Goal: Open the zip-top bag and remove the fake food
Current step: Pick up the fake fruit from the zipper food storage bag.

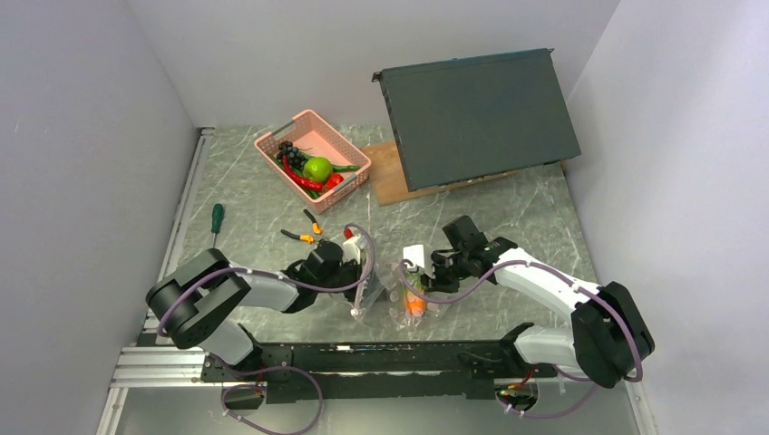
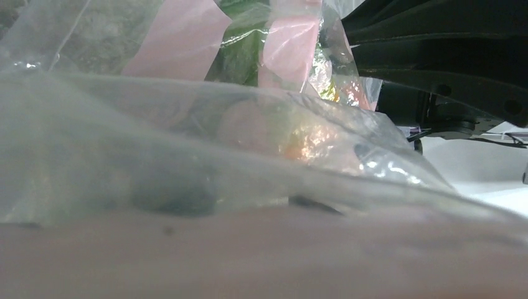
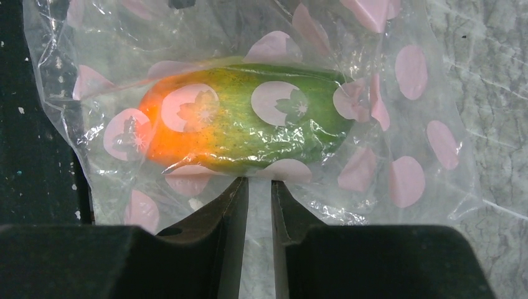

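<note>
My right end effector (image 3: 259,187) is drawn in to a narrow slit. Its two dark fingertips (image 3: 231,200) are set on the clear film of the zip-top bag (image 3: 380,156), just below the fruit inside, with an open gap between them. The bag lies on the desk (image 1: 508,217) near the front edge, between my two arms, and is printed with pale pink round spots. Inside it a mango (image 3: 243,124) lies sideways, orange at one end and green at the other, pressed close against the plastic.

My left end effector (image 1: 355,275) sits hard against the bag's left side. Its own camera is smothered by crinkled film (pink strips up top, a blur of green and orange behind), so, though it stands about half open, I cannot tell whether it has hold of anything.

Well apart, toward the back left of the desk, a pink basket (image 1: 340,138) holds a green apple (image 1: 317,168), a red piece (image 1: 304,179) and a dark piece (image 1: 288,151). A screwdriver (image 1: 217,217) and pliers (image 1: 306,232) lie on the desk between that basket and my left arm.
</note>
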Motion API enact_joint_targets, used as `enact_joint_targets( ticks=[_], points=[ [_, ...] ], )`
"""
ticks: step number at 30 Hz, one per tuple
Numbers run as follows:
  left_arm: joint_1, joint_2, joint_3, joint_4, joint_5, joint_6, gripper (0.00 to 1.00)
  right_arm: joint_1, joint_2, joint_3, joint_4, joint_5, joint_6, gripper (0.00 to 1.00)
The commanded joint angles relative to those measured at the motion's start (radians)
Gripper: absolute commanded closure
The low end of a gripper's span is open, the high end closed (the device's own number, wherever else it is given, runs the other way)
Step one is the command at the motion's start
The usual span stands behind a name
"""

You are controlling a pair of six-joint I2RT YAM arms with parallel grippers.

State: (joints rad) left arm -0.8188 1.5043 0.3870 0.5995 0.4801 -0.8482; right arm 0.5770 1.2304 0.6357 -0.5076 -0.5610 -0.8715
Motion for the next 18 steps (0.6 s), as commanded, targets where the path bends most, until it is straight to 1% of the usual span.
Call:
enact_joint_targets(
  ticks=[1, 5, 7, 11, 18],
  points=[
    [-0.008, 0.035, 0.008, 0.172, 0.006, -0.066, 0.48, 0.006, -0.017, -0.005, 0.035, -0.052, 0.015, 0.77],
    [-0.008, 0.069, 0.005, 0.288, 0.020, -0.123, 0.45, 0.007, -0.007, -0.004, 0.031, -0.069, 0.013, 0.79],
    [-0.011, 0.082, 0.006, 0.328, 0.024, -0.144, 0.44, 0.014, -0.001, -0.005, 0.025, -0.075, 0.010, 0.83],
    [-0.021, 0.102, 0.015, 0.338, 0.017, -0.157, 0.42, 0.024, 0.008, -0.001, 0.020, -0.088, 0.005, 0.90],
    [-0.048, 0.150, 0.039, 0.365, 0.022, -0.178, 0.37, 0.040, 0.020, 0.005, 0.017, -0.101, 0.005, 0.90]
  ],
)
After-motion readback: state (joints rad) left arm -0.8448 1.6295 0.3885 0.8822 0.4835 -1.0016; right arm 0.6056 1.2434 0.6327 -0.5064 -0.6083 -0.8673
